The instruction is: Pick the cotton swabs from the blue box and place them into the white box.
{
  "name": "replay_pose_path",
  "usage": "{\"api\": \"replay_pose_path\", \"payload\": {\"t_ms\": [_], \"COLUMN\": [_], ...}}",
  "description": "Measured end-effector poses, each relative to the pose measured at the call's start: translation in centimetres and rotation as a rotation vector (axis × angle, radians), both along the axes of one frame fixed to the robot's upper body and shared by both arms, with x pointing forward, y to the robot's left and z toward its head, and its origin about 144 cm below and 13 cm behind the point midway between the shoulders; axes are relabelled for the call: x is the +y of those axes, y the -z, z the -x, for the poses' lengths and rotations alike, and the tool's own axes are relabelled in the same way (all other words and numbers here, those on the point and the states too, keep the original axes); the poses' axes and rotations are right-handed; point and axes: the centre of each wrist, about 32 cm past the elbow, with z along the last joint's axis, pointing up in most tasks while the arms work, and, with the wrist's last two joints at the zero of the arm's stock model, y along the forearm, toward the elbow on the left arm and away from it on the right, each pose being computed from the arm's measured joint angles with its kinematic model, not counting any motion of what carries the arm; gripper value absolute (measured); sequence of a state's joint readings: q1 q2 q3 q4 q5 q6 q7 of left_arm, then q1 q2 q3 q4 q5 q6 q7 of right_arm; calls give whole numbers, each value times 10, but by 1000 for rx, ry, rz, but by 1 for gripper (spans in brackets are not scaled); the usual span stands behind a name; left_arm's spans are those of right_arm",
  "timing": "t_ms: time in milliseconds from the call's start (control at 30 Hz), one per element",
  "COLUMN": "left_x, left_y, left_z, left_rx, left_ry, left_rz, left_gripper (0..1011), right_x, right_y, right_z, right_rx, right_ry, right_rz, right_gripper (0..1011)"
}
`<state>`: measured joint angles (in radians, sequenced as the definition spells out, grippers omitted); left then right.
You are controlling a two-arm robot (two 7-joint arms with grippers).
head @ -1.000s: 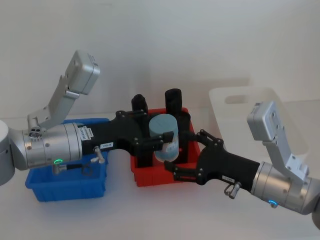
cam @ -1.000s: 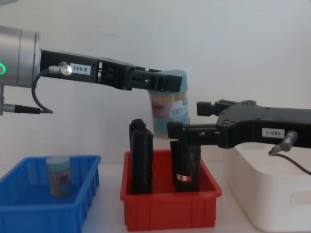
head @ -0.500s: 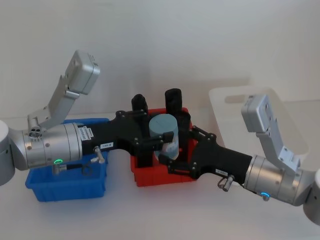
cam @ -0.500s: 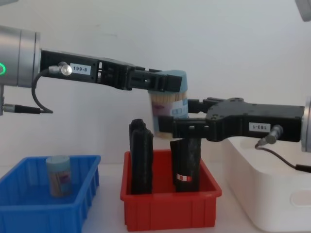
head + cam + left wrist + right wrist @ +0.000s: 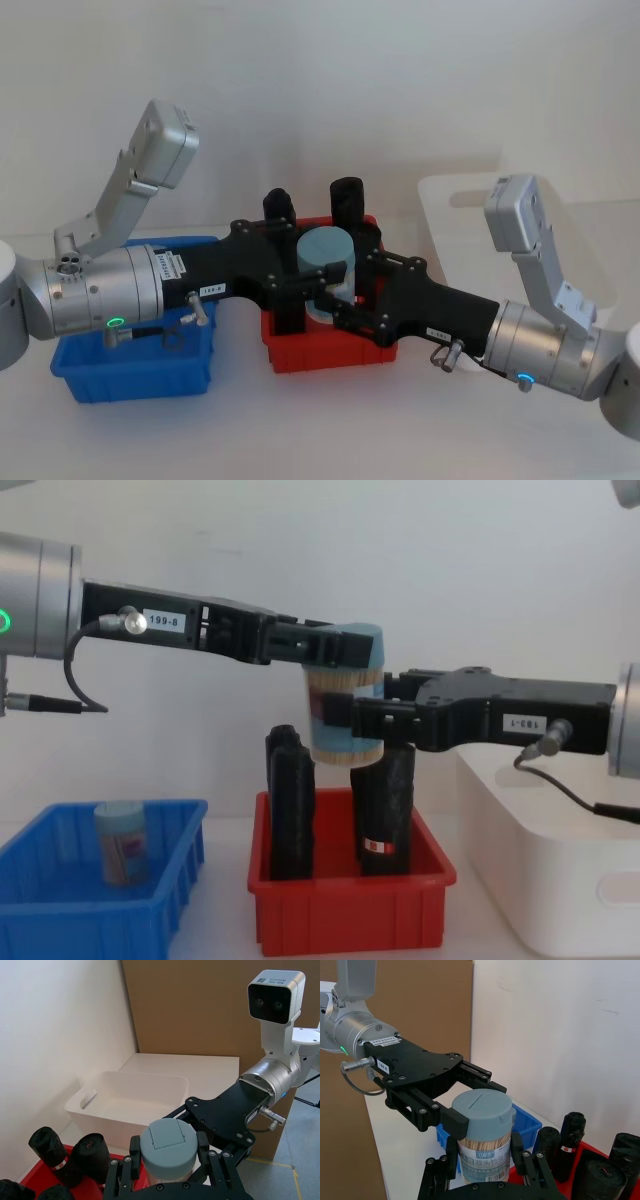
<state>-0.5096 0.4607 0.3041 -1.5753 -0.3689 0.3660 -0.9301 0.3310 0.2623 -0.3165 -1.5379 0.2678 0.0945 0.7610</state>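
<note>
Three bins in a row: white box (image 5: 550, 870) on the right, red bin (image 5: 350, 915) in the middle, blue box (image 5: 60, 920) on the left. Over the red bin, left gripper (image 5: 340, 648) is clamped on the lid of a swab jar (image 5: 345, 745), which is upright in the air. From the other side, right gripper (image 5: 355, 715) sits around the jar's body below the lid; can't tell whether it's gripping. Four black rolls (image 5: 388, 810) stand in the red bin. One spare jar (image 5: 122, 840) stands in the blue box.
</note>
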Motion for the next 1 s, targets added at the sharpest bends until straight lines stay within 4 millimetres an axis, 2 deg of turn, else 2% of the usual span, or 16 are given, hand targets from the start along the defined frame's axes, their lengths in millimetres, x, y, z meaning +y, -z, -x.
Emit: {"api": "replay_pose_path", "payload": {"t_ms": [100,200,233,500,1000], "left_x": [0,0,0,0,0], "left_y": [0,0,0,0,0], "left_z": [0,0,0,0,0], "left_rx": [0,1,1,1,1], "left_ry": [-1,0,1,1,1], "left_rz": [0,0,0,0,-1], "left_gripper": [669,716,781,996,1004], "right_x": [0,2,2,2,0], "right_y": [0,-1,-1,-2,-2], "right_z": [-1,-1,-2,-3,-3], "right_rx": [-1,-4,-4,-6,-6], "right_ry": [-2,-7,-8,-7,11], "right_rz": [0,-4,-4,-2,6], "right_gripper": [632,632,632,630,630]}}
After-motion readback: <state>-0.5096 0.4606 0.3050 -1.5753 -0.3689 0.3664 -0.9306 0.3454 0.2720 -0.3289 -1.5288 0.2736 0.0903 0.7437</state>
